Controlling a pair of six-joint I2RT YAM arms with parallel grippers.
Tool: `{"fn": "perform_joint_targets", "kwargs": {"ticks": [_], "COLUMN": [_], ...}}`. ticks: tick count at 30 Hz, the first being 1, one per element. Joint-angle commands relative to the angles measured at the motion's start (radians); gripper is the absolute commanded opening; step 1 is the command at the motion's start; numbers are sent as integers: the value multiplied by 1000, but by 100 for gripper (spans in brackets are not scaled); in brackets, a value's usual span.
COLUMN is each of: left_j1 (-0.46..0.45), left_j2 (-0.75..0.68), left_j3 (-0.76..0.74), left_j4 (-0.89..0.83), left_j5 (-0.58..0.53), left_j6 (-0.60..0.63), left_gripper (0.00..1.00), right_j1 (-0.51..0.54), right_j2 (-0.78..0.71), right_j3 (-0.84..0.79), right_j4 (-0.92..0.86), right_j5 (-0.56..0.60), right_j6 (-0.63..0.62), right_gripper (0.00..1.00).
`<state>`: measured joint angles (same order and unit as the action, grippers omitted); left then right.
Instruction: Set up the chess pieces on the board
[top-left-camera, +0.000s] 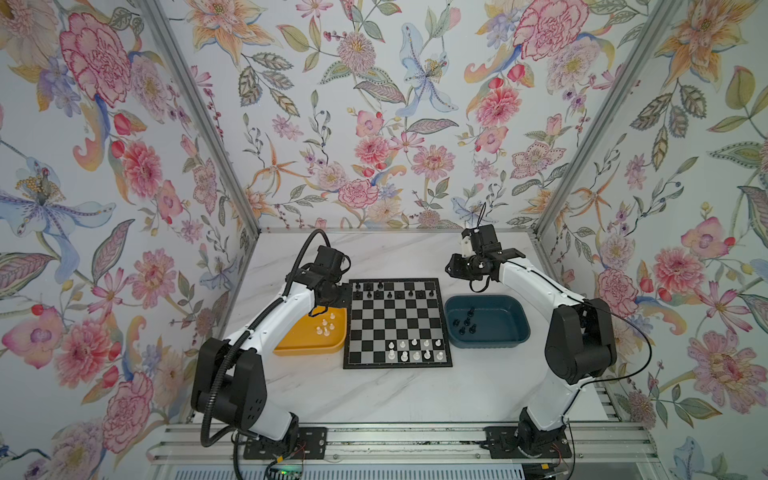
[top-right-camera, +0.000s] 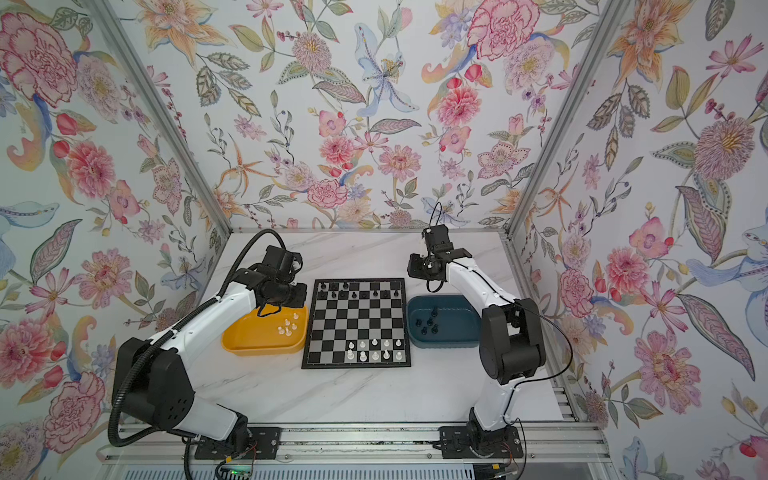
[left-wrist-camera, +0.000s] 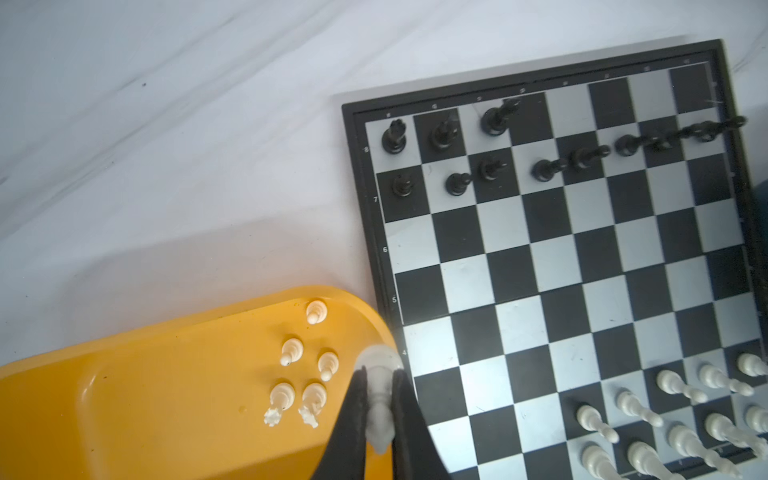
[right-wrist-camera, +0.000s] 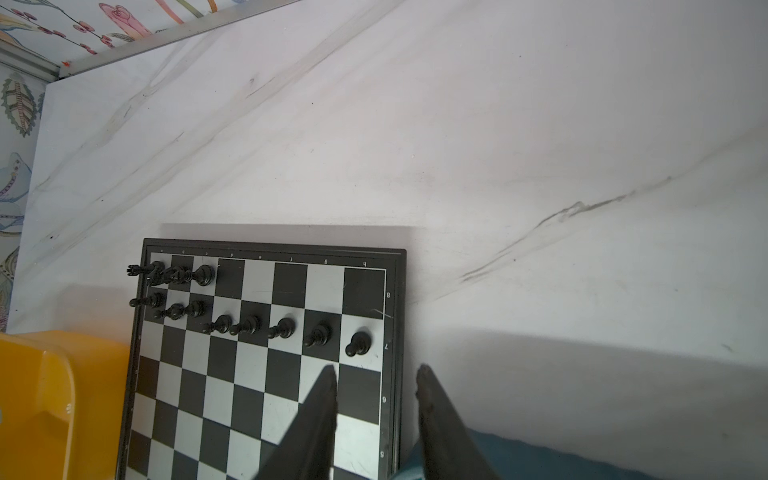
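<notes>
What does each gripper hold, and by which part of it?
Left gripper clamps a small white plastic chess piece by its slim stem; right gripper, open, holds nothing.

A robot lab booth: floral-papered walls (top-left-camera: 374, 124), aluminium frame (top-left-camera: 395, 436), marble-look tabletop (top-left-camera: 395, 395).

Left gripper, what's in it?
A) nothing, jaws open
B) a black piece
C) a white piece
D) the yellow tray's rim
C: the left wrist view shows the left gripper shut on a white piece, close by the rim of the yellow tray.
</notes>
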<state>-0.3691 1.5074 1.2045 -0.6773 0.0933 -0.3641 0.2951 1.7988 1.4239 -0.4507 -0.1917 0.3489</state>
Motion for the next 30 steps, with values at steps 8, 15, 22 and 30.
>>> {"fn": "perform_joint_targets", "kwargs": {"ticks": [8,15,22,30], "left_j1": [-158,-263,-320,-382], "left_j2": [-56,-58,-63,-62], "left_j3": [27,-45,-128,-183], "left_j4": [-101,-53,-8,41], "left_j5": [-7,29,56,70], "left_j6": [-1,-37,-71,-98], "left_gripper": [10,10,10,10], "right_j1": [10,20,32,39], "right_j2": [-64,-87,-116,-162], "right_j3": [-67,-109,-167,-237], "right_j4": [45,66,85,116], "right_j5": [-12,-13,-7,2], "right_j6": [4,3,2,8], "right_gripper": [34,34,34,34]}}
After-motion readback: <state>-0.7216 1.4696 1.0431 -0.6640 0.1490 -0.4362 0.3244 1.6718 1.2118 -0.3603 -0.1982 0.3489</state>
